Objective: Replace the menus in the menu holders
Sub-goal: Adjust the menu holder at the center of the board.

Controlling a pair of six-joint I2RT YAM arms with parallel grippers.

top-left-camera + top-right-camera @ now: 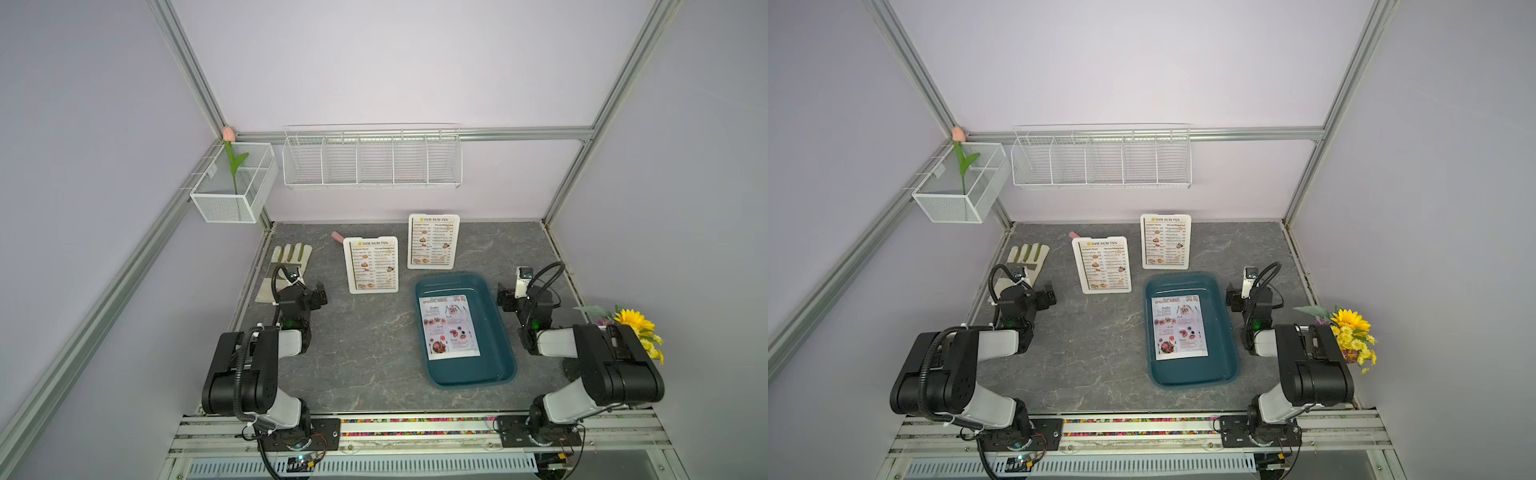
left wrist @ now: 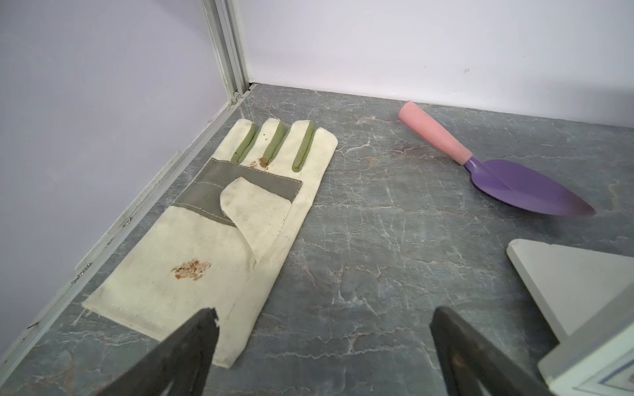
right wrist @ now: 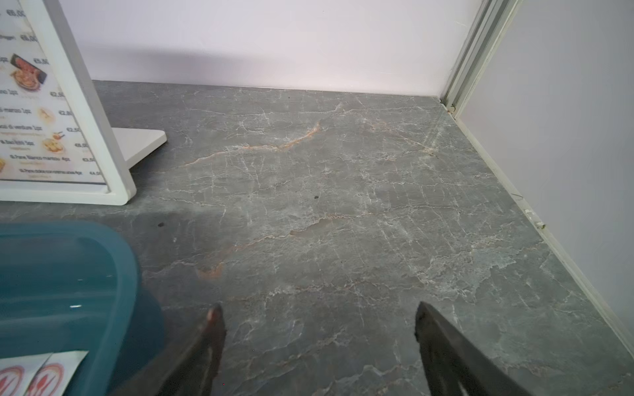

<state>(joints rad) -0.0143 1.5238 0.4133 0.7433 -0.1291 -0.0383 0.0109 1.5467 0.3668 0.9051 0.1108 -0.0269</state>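
Left gripper [image 2: 324, 319] hangs spread and empty, a glove [image 2: 212, 240] under its tips, a trowel [image 2: 514, 185] beyond. Inward of it stands the near holder [image 1: 348, 270]. Right gripper [image 3: 318, 310] is also spread and empty, with the tray [image 1: 457, 286] just inward holding the red menus [image 1: 449, 328]. Past the tray stands the far holder [image 1: 456, 241]. Each holder carries a white menu [image 1: 372, 266].

matt veined stone-look tabletop [image 1: 365, 345], glossy teal plastic tray [image 1: 492, 332], stained cloth glove [image 2: 206, 257], smooth white plastic menu holder [image 3: 84, 103]
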